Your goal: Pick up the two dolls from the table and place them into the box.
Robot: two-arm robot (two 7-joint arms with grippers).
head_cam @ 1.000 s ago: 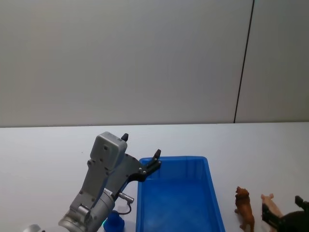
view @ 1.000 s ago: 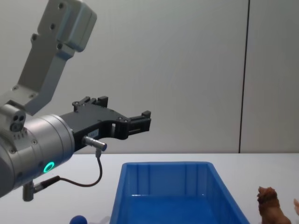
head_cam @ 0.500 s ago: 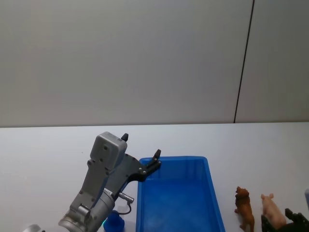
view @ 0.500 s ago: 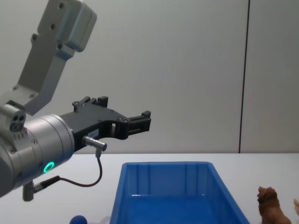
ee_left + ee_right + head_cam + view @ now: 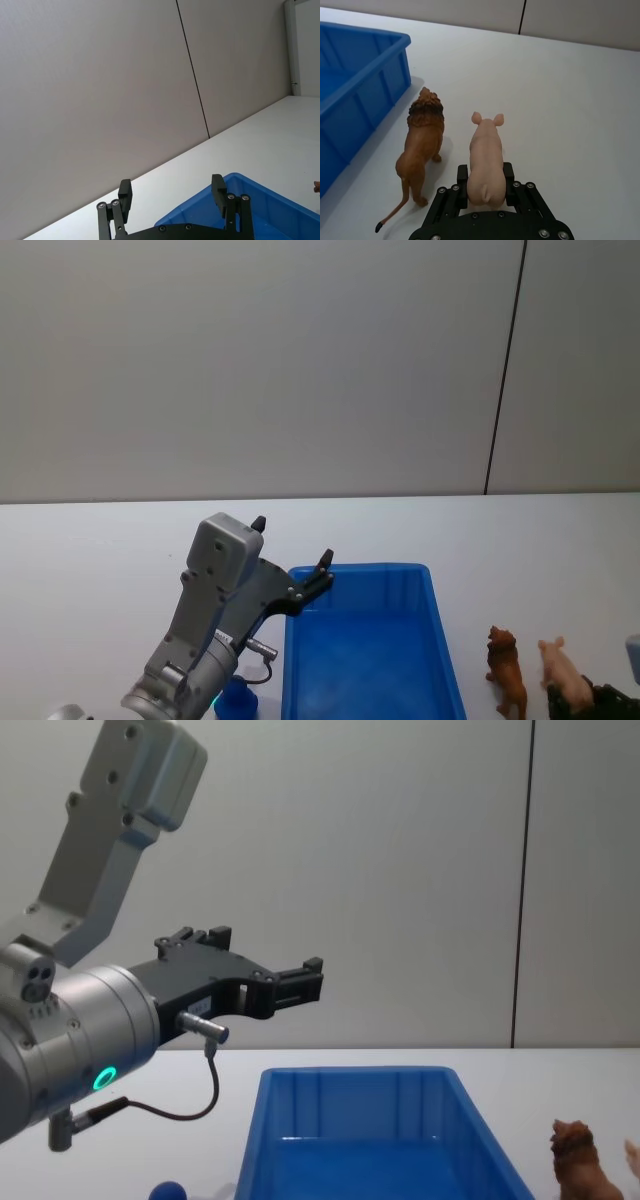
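Toy pig [image 5: 486,150] clasped by right gripper [image 5: 485,175] on white table [image 5: 570,100].
Head view: lion [image 5: 507,670] and pig stand side by side just right of blue box [image 5: 443,640]; left gripper [image 5: 292,542] hangs over the box's far left corner. Left wrist view: its fingers [image 5: 125,192] spread wide, holding nothing. Right wrist view: right fingers [image 5: 462,175] press both flanks of the pig's rump. Chest view: lion at the lower right edge.

No legible txt anywhere; one small white tag [image 5: 197,1008], maybe printed, can't read.
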